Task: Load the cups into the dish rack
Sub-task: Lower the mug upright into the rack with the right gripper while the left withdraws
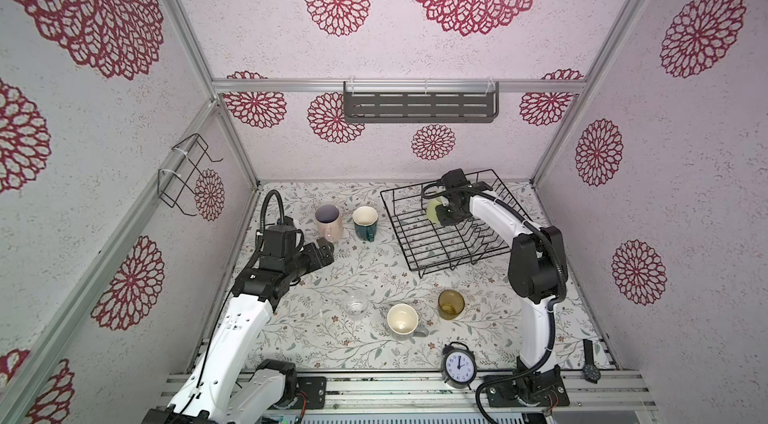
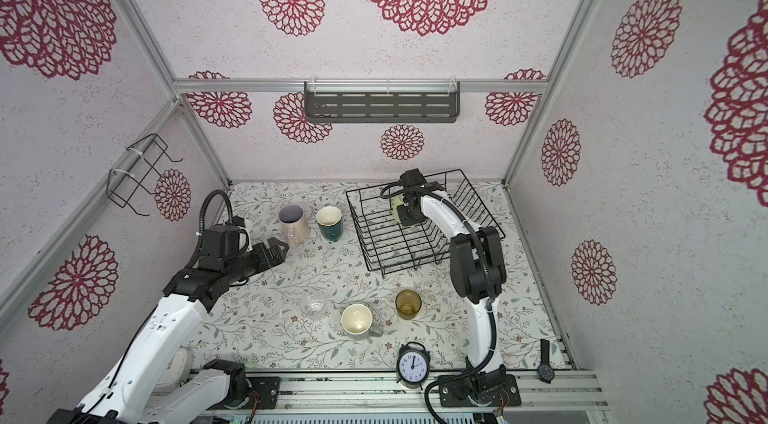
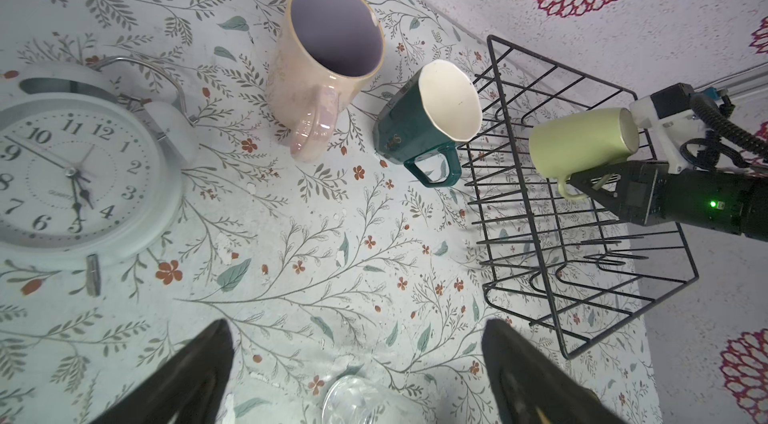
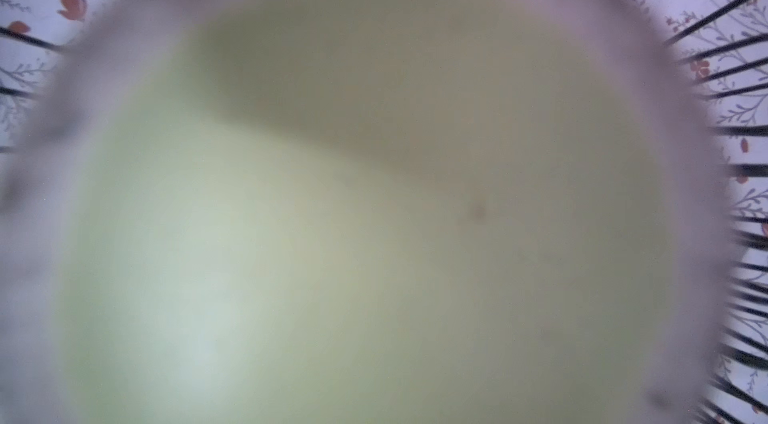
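Note:
My right gripper (image 1: 444,216) is shut on the handle of the yellow-green mug (image 1: 433,210), holding it upside down above the black wire dish rack (image 1: 399,230). The left wrist view shows that mug (image 3: 582,143) over the rack (image 3: 631,316); it fills the right wrist view (image 4: 332,214) as a blur. The pink mug (image 1: 329,223) and teal mug (image 1: 365,222) stand left of the rack. Nearer the front stand the clear glass (image 1: 355,304), the grey mug (image 1: 403,320) and the amber tumbler (image 1: 451,304). My left gripper (image 1: 326,249) is open and empty near the pink mug.
A black alarm clock (image 1: 458,366) and a wristwatch (image 1: 590,363) lie at the front edge. A white alarm clock (image 3: 70,176) sits by my left arm. A grey slotted shelf (image 1: 419,106) hangs on the back wall, and a wire holder (image 1: 183,176) hangs on the left wall.

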Controlling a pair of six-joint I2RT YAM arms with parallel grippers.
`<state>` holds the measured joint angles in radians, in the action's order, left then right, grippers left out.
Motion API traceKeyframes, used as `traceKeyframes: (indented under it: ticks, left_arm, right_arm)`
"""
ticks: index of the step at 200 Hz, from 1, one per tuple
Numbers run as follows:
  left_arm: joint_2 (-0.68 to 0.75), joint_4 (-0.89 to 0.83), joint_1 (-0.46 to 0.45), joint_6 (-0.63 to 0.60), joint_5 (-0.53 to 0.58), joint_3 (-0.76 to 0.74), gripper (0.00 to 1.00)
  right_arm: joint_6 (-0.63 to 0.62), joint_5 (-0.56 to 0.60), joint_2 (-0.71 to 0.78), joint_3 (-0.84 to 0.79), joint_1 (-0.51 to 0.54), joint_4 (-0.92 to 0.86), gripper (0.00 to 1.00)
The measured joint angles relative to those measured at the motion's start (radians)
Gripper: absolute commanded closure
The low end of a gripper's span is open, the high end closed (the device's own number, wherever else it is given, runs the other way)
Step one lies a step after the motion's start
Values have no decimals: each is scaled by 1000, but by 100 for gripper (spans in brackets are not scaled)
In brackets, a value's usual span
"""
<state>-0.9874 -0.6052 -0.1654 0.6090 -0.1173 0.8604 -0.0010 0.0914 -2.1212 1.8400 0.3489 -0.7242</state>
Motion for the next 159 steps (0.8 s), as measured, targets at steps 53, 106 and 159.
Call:
traceKeyframes:
  ticks: [53,106,159]
  left_arm:
    - [89,-26,0,0,22,-27,3]
    - [103,-45,0,-3,26,-27,3]
    - [97,-51,0,-3,26,-27,3]
  right_arm:
    - [-39,-2,-97,92,-26,-12,100]
    - [-44,0,-112,120,-25,-23,88]
    - [-47,-9,-113,138,-25,-32,58]
